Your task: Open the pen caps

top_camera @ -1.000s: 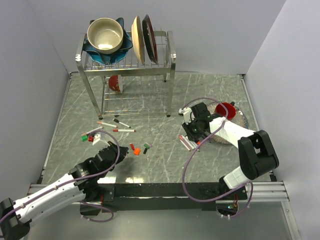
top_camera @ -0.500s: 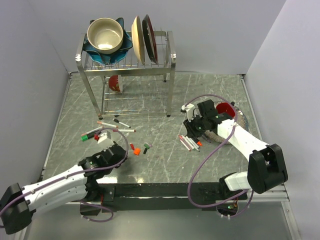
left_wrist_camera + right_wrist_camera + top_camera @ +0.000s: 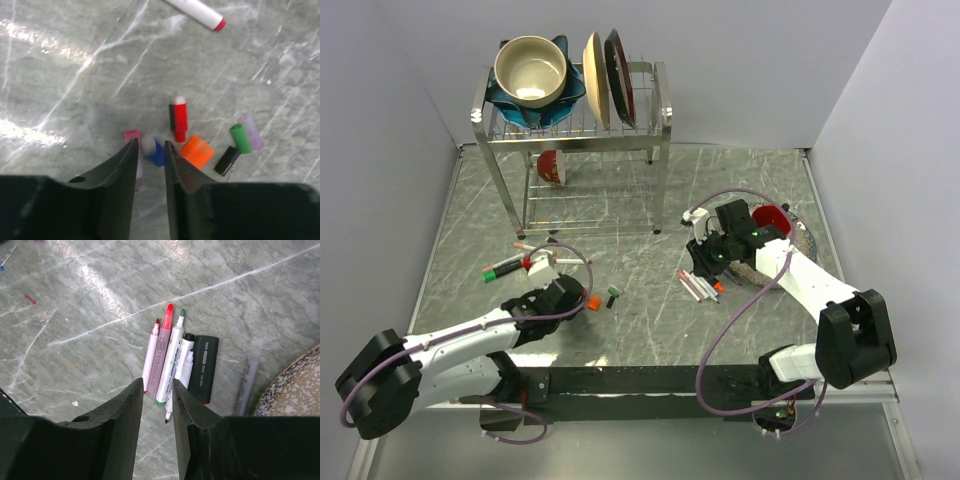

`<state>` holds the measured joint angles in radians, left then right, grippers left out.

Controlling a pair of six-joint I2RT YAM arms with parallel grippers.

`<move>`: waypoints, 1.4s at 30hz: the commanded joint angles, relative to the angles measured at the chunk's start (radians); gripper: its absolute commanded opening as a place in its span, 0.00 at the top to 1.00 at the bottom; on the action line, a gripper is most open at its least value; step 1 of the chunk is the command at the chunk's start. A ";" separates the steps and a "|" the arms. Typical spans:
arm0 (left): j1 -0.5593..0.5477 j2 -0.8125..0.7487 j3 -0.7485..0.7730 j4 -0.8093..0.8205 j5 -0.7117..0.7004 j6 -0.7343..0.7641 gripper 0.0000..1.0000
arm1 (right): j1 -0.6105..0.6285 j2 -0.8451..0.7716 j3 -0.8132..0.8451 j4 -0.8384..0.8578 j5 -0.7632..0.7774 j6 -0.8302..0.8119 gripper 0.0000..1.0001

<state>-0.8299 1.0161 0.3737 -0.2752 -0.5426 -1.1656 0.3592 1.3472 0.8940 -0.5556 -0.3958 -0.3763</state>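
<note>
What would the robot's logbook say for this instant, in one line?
left pincer: jaws slightly apart over blue cap | right pincer: open, empty, above uncapped pens | loose caps on table

Both arms stretched forward, left claw [image 3: 150, 146] low, jaws narrowly parted, right claw [image 3: 157, 386] likewise, nothing gripped.

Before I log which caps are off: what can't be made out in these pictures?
- Left wrist view: whether the left claw grips the blue cap or only straddles it; its fingers cover the cap's sides.
- Left wrist view: pink cap, half behind a finger.
- Left wrist view: white pen, cut off by the top edge.
- Top view: red bowl, partly behind the right arm.
</note>
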 commanded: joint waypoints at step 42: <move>0.517 0.237 0.338 -0.077 0.279 -0.034 0.39 | -0.005 -0.165 0.051 -0.038 -0.094 -0.027 0.62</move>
<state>-0.3157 1.1652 0.6262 -0.2832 -0.2340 -1.0981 0.3565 1.2045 0.8982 -0.5972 -0.4805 -0.3912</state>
